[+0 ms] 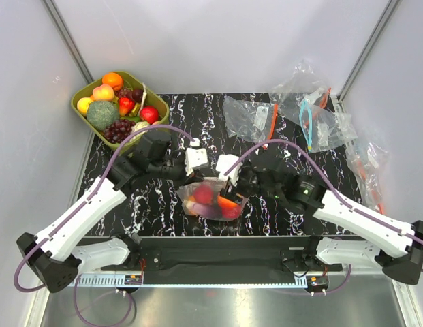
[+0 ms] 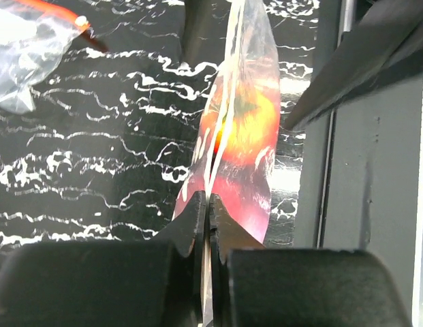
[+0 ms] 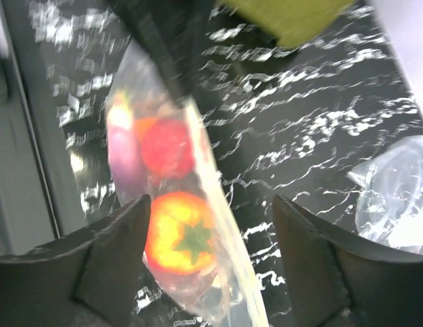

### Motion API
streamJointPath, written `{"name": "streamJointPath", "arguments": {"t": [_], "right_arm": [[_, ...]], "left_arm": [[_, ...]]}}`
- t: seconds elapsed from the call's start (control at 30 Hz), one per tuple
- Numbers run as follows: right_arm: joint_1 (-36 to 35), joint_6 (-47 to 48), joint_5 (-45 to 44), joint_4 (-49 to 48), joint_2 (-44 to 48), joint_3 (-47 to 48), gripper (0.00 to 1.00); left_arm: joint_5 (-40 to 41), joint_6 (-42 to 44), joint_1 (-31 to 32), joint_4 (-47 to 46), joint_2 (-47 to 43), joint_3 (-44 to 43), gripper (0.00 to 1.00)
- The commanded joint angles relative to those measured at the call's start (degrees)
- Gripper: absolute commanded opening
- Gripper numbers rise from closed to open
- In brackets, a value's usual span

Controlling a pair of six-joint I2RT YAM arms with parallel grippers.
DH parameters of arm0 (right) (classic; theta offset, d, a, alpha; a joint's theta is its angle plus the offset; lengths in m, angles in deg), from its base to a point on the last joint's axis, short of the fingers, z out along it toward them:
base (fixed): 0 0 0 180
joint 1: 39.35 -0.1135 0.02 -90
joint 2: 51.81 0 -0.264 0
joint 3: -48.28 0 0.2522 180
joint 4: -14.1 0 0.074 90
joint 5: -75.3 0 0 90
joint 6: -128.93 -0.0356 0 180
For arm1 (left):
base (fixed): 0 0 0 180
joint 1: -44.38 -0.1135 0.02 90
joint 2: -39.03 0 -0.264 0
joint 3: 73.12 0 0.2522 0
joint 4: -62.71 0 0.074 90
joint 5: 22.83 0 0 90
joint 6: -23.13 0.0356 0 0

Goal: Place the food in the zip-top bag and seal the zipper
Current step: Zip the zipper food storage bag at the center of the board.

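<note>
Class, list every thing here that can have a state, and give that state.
Bag: holds food, top edge gripped.
Food: inside bag.
Zipper: pinched at left gripper; sealed or not, cannot tell.
Left gripper: shut on bag.
Right gripper: open.
Tub: full of fruit.

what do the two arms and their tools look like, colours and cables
Left arm and right arm: white link shells, black joints and bases, a purple cable looping along each. Left tool and right tool have white bodies and matte black wedge-shaped fingers.
</note>
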Motion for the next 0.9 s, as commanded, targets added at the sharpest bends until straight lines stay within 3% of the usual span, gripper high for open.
{"name": "streamJointPath", "arguments": {"t": [0.0,0.17,0.27,0.67,0.87], "right_arm": [[2.4,-7.9,-1.6,-8.7,3.2,-0.3,0.8],[12.9,-15.6,13.6,-10.1,5.9,-2.3,0.85],[15.7,-18.3,20.8,-13.6,8.9,-5.8,0.88],[17.5,-24.6,25.6,-30.6,17.3,-24.1,0.85],[17.5,-24.6,24.2,-35.0,15.5,-27.2,0.69]], "left_arm": [[2.7,-2.9,-0.1,-4.9,-3.5,1.8,0.0],[5.1,-4.2,-0.1,-8.5,-9.4,6.7,0.0],[9.1,-5.4,-0.1,-10.7,-11.7,9.2,0.0],[15.8,-11.8,-0.1,-16.4,-18.1,16.2,0.0],[16.2,-13.6,0.2,-18.5,-22.3,18.7,0.0]]}}
